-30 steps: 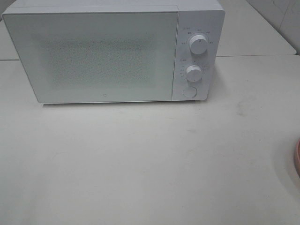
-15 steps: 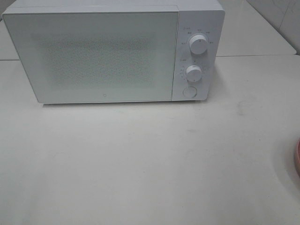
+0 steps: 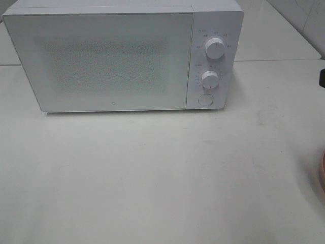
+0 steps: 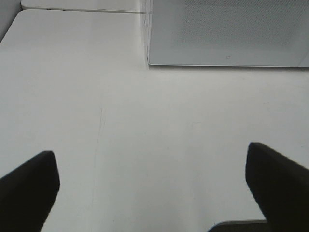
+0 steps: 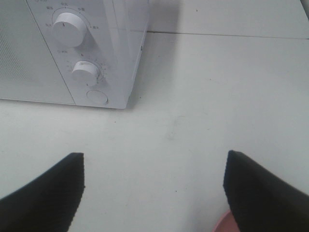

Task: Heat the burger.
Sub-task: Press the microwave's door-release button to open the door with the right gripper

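At right edge, pink plate [image 3: 322, 175] cut off; left gripper [image 4: 150, 154], right gripper [image 5: 154, 158] spread, empty

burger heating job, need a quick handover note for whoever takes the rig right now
Left claw: open, empty, over the table, facing the microwave.
Right claw: open, empty, near the microwave's control side.
The burger is not in any view. Only the edge of a pink plate shows at the right of the exterior view.
Done: nothing visible; the microwave door is shut.
Left: open the door, put the burger in, shut it, start the heating.
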